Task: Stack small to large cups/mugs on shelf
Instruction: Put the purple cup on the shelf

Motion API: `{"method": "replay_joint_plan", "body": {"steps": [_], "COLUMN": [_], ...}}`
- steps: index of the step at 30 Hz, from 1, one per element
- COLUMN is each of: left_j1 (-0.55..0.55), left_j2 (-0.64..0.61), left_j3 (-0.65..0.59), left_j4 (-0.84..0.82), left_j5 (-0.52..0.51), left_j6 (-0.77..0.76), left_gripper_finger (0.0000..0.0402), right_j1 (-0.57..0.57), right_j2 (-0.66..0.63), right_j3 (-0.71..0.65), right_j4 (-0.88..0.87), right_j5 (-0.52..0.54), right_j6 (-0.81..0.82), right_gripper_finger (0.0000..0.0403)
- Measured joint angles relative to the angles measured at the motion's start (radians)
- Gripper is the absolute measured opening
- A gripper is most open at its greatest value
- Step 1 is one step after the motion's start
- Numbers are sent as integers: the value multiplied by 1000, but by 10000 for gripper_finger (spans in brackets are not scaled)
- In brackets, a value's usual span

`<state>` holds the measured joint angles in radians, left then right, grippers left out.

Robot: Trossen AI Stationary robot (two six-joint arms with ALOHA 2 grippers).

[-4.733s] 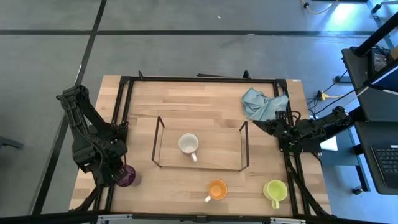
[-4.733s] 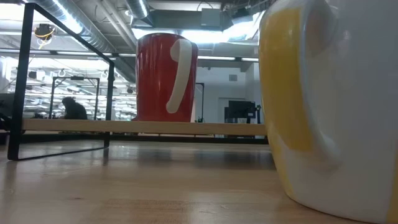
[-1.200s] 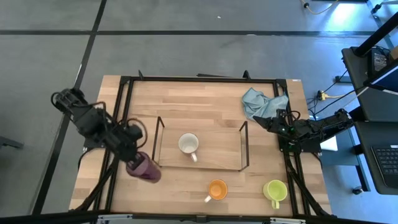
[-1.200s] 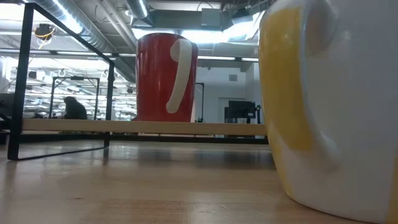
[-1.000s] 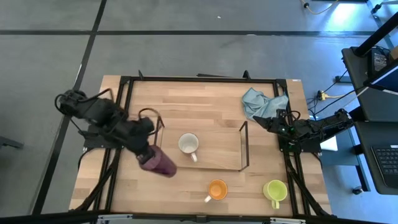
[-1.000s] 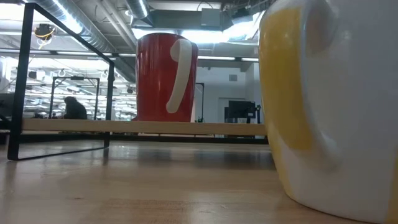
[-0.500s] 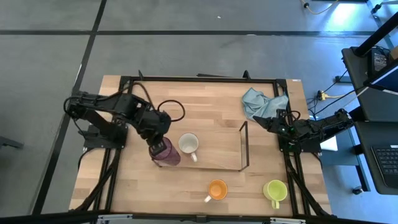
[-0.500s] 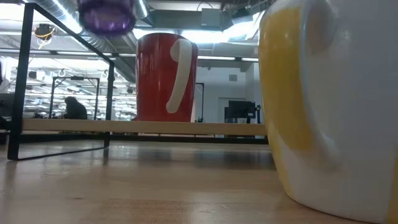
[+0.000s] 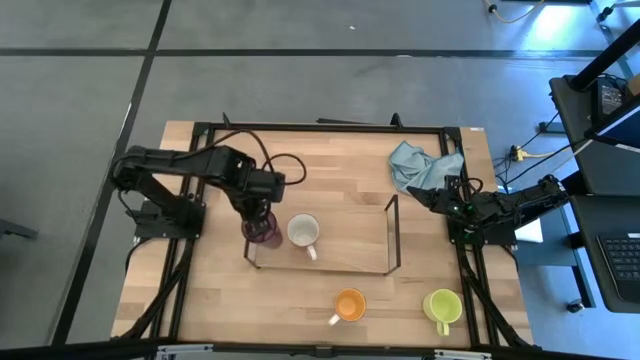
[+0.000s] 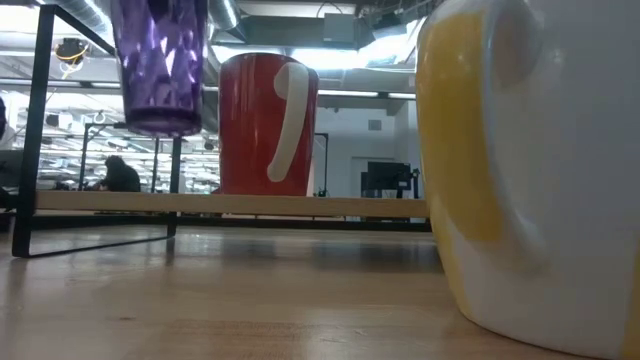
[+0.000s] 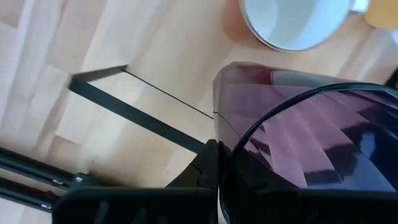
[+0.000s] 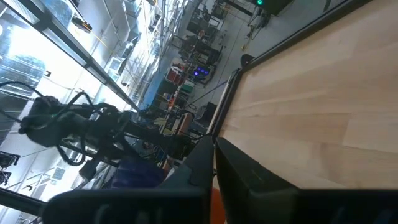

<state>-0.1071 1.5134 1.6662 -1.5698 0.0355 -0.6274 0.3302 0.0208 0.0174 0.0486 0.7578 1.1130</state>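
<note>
A: Where is the purple cup right now?

B: The left pincer [image 9: 262, 212] is clamped on the dark purple cup [image 9: 263, 233], holding it upright in the air over the left end of the shelf [image 9: 390, 238]. In the low view the cup's base hangs clear above the shelf's wooden board.

A: What sits close to it?

B: The red mug [image 9: 303, 232] with a white inside stands on the shelf just beside the purple cup, on its right in the overhead view. Its handle points toward the front of the tabletop [image 9: 330, 165]. The shelf's thin black wire upright at the left end runs just beside the cup, and the left wrist view shows that wire passing close under it.

A: And the other mugs?

B: The orange mug [image 9: 349, 305] and the yellow-green mug [image 9: 441, 307] stand on the tabletop in front of the shelf, well apart from the purple cup. The yellow-green one is off to the right.

A: Anything else around?

B: A light blue cloth [image 9: 422, 165] lies crumpled at the far right corner. The right pincer [image 9: 432, 199] rests near it at the right edge; it is closed.
</note>
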Motion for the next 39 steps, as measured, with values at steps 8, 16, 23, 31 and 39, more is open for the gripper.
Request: {"method": "replay_joint_plan", "body": {"steps": [8,16,23,31,39], "left_j1": [56,96,108,79,69], "left_j2": [0,0,0,35,37], "left_j3": [-78,-128,-186,-196,-197], "left_j4": [9,73,119,144,158], "left_j5": [0,-25,-43,14,-11], "left_j6": [94,149,161,160,132], "left_gripper_finger": [0,0,0,0,10], "right_j1": [0,0,0,0,0], "right_j2": [0,0,0,0,0], "right_j3": [0,0,0,0,0], "right_j4": [0,0,0,0,0], "right_j5": [0,1,7,8,9], "right_j6": [-18,-24,-48,-46,-47], "right_gripper_finger": [21,21,21,21,21]}}
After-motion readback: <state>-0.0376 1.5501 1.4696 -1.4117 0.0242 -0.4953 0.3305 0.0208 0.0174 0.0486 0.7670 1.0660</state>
